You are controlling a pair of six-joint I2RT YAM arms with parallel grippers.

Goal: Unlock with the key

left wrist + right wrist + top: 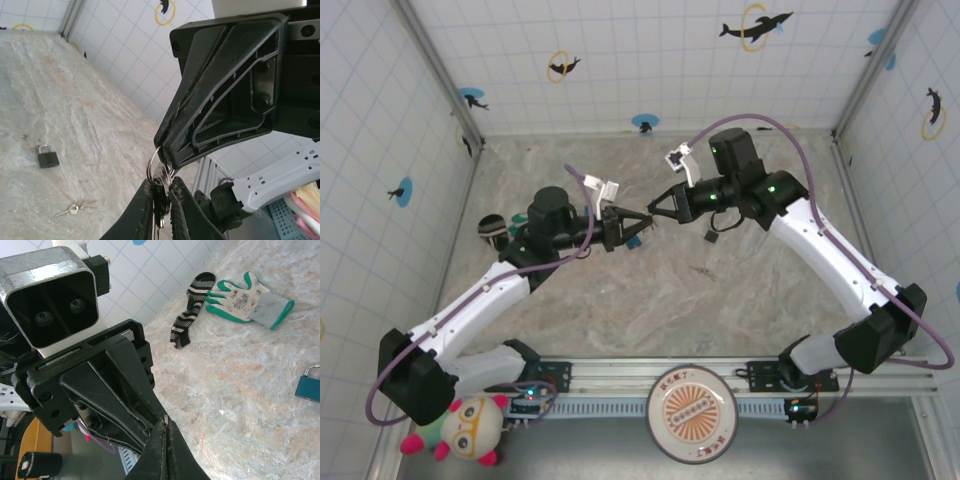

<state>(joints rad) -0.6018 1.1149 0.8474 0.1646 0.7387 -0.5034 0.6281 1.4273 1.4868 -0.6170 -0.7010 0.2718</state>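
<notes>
Nothing is unlocked: the padlock (48, 159) lies shut on the tabletop (75, 110). In the air, well apart from it, the left pincer (161, 189) is closing around the key (159, 204) while the right pincer (166, 150) pinches its ring (151, 170). Reaching the padlock, inserting and turning are left.

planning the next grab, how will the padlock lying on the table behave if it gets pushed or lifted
The padlock lies flat, so a push would probably slide it across the table rather than tip or roll it. It looks solid and metal, so probably rigid and heavy for its size. Lying low on the surface, it may be awkward to pinch.
</notes>
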